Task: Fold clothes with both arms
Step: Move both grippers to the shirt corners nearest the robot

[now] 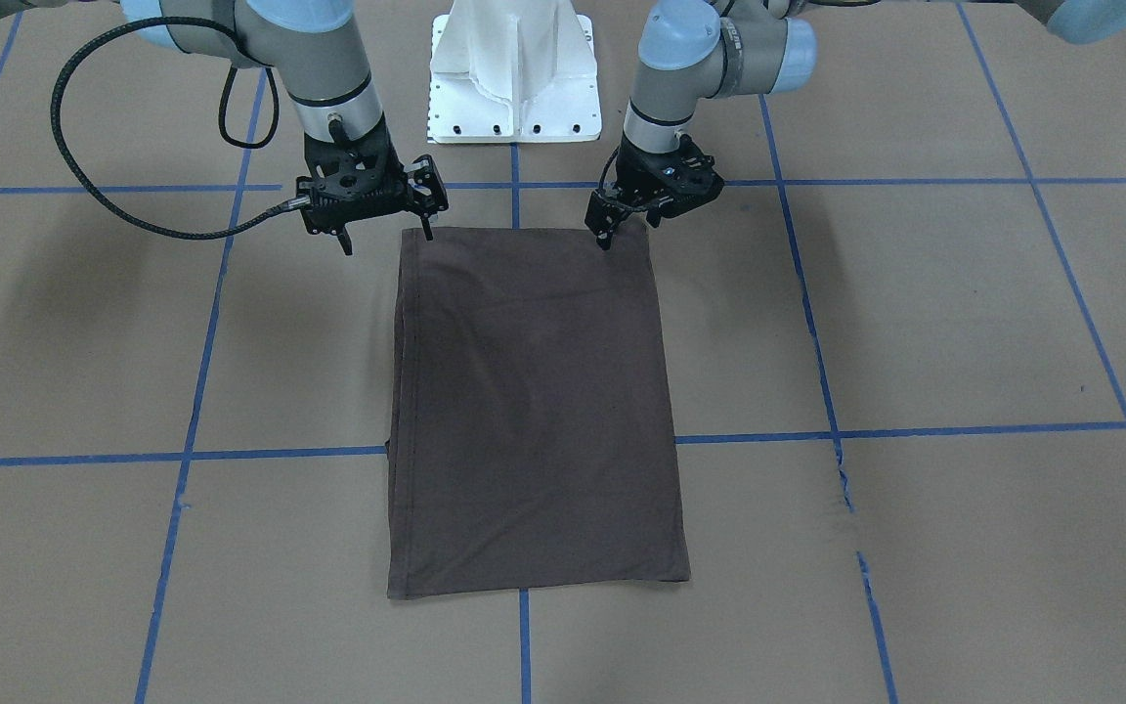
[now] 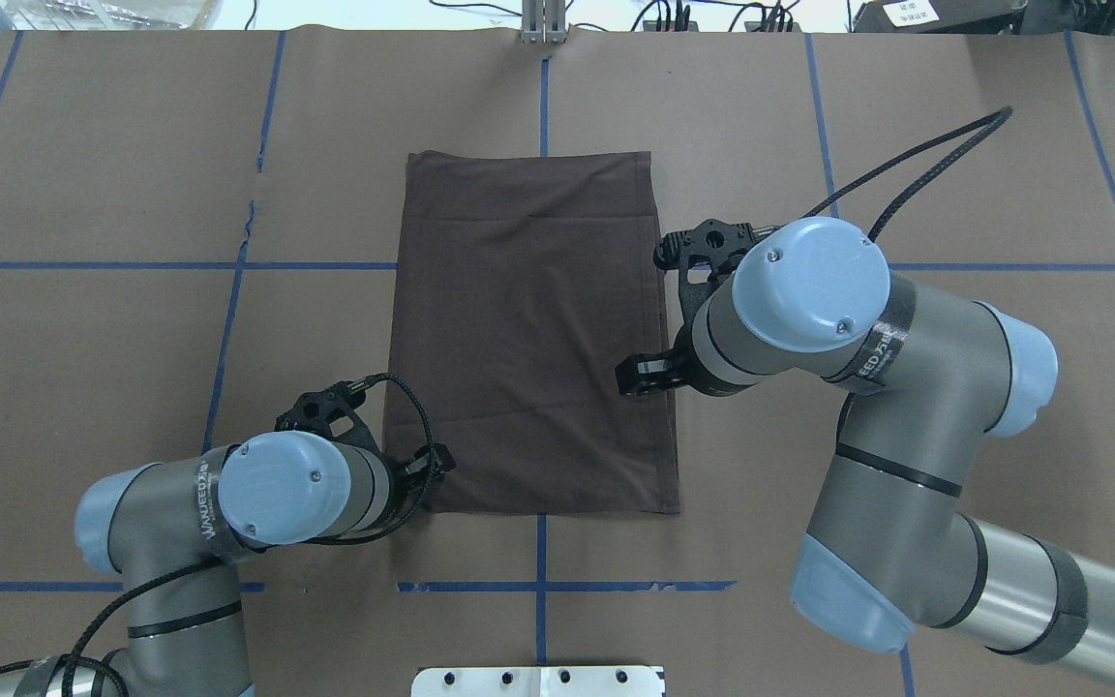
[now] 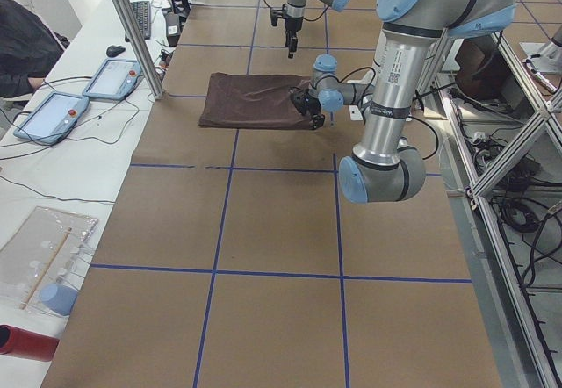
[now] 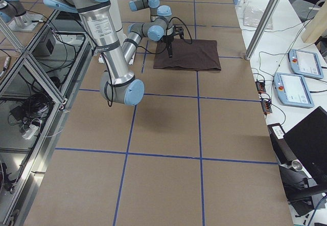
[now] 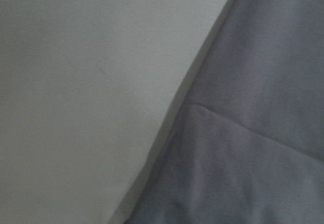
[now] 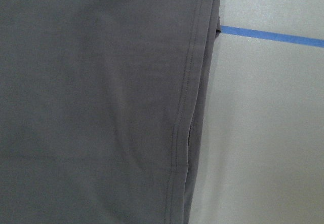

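Between the two grippers, and stretching away from both, lies the T-shirt (image 1: 534,391), folded into a flat rectangle on the table (image 1: 915,323). Right gripper (image 1: 387,238): jaws spread wide and empty, one fingertip high above the T-shirt by the middle of its side, the other outside the edge. Left gripper (image 1: 629,227): jaws parted, poised at the near left corner, grasping nothing.
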You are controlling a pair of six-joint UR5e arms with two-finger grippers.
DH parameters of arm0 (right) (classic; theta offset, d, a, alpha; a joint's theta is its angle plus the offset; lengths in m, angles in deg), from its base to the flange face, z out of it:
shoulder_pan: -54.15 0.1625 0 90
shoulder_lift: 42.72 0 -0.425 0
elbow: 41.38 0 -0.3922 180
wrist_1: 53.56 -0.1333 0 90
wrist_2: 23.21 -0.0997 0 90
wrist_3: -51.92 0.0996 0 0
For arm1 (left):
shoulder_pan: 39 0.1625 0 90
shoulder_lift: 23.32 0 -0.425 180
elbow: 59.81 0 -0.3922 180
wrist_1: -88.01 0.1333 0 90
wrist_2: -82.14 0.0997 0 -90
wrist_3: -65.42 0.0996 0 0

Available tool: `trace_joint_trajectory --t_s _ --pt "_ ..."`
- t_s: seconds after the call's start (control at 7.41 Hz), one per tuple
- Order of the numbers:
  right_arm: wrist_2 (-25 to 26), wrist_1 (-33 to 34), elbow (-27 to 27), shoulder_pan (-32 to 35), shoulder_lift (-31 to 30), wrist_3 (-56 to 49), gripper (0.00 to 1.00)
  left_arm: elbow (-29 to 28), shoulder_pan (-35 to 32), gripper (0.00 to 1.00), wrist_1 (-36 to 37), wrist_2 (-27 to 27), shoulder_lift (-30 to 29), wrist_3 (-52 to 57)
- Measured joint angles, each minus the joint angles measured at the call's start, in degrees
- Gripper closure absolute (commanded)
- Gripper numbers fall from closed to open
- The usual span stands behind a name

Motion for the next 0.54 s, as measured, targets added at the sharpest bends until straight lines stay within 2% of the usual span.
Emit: trace_joint_trajectory --t_s 0.27,0.4,0.54 --pt "-0.2 0.0 0.0 0.1 0.0 0.0 0.00 -0.1 -0.1 0.58 0.3 0.0 0.1 0.1" --pt "-0.3 0.0 0.1 0.1 0.0 0.0 0.00 -0.1 -0.1 0.84 0.4 0.1 0.1 0.1" --pt "-0.7 0.0 0.3 0.2 0.0 0.1 0.00 -0.1 -0.1 1.00 0.4 0.1 0.1 0.2"
